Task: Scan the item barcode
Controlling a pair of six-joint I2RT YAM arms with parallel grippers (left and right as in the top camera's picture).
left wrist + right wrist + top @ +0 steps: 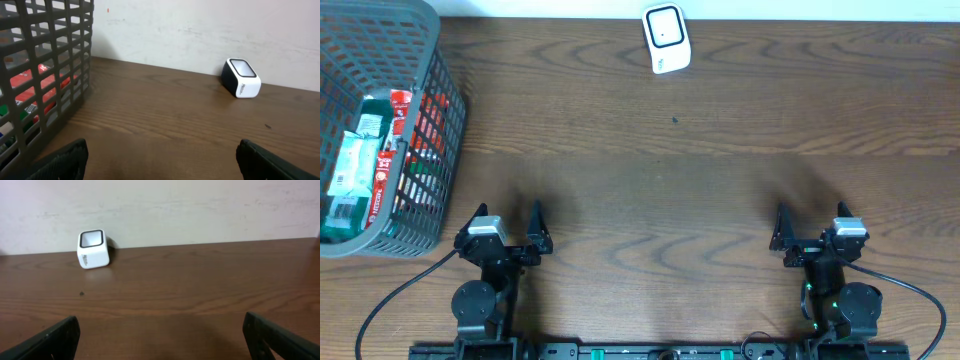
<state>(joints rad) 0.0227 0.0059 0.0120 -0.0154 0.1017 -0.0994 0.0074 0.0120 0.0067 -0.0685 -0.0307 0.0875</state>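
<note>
Grippers: left gripper sits at the near edge of the table, left side, jaws spread wide with nothing between them. The right gripper is at the near edge, right side, jaws likewise spread and empty.

Items: all in the basket at the table's far-left corner. The left gripper is the closer one, just off the basket's near-right corner, not touching. Red packs lie along the right wall, white-green packs left of them. The scanner stands at the far edge near the middle, well apart from both grippers.

Views: only the overhead shows the basket's inside from above. The left wrist view shows the basket wall side-on, red packs behind the mesh, and the scanner far right with its window tilted up. The right wrist view shows the scanner far left; the basket is out of frame.

Writing: a small dark mark on the scanner's side and white print on the red packs, neither legible.
</note>
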